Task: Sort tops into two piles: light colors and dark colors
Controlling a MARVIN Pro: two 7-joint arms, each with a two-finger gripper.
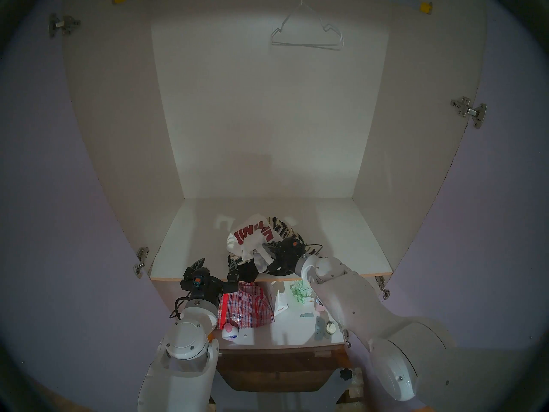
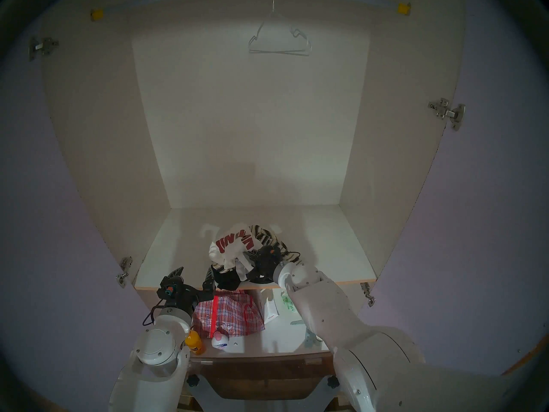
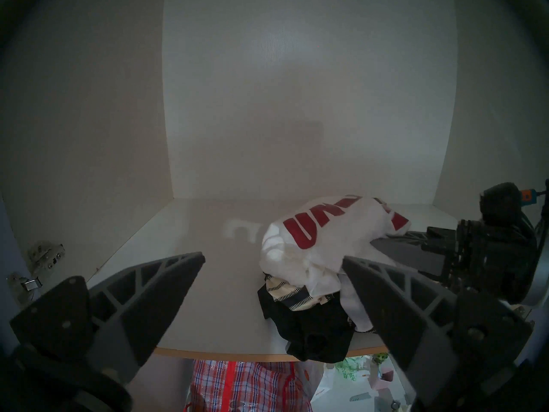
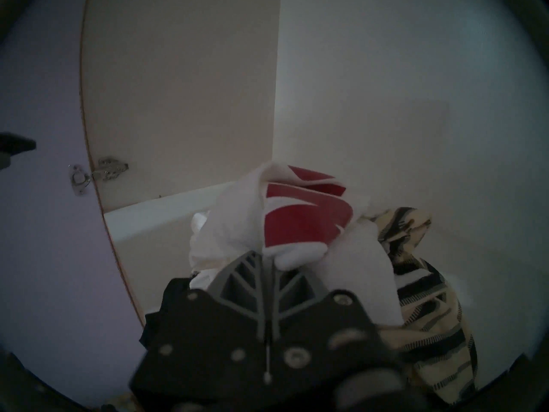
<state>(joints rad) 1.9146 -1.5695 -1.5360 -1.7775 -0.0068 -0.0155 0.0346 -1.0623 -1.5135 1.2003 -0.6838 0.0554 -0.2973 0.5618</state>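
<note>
One heap of tops lies at the front middle of the wardrobe shelf point(image 1: 193, 233). The white top with red letters point(image 1: 252, 236) point(image 2: 234, 245) point(image 3: 320, 239) point(image 4: 237, 230) is on top. The cream-and-black striped top point(image 1: 282, 227) point(image 4: 424, 298) lies behind and under it. A black top point(image 1: 246, 271) point(image 3: 312, 334) hangs over the shelf's front edge. My right gripper point(image 1: 267, 248) point(image 4: 264, 253) is shut on a fold of the white top at the heap's right side. My left gripper point(image 1: 217, 264) point(image 3: 273, 258) is open and empty at the shelf's front edge, just left of the heap.
A red-and-blue checked woven bag point(image 1: 246, 306) lies on the lower surface below the shelf, with a white-and-pink bottle point(image 1: 230, 332), an orange bottle point(image 2: 194, 346) and white packets. A wire hanger point(image 1: 306, 36) hangs on the rail above. Wardrobe side walls and open doors flank the shelf.
</note>
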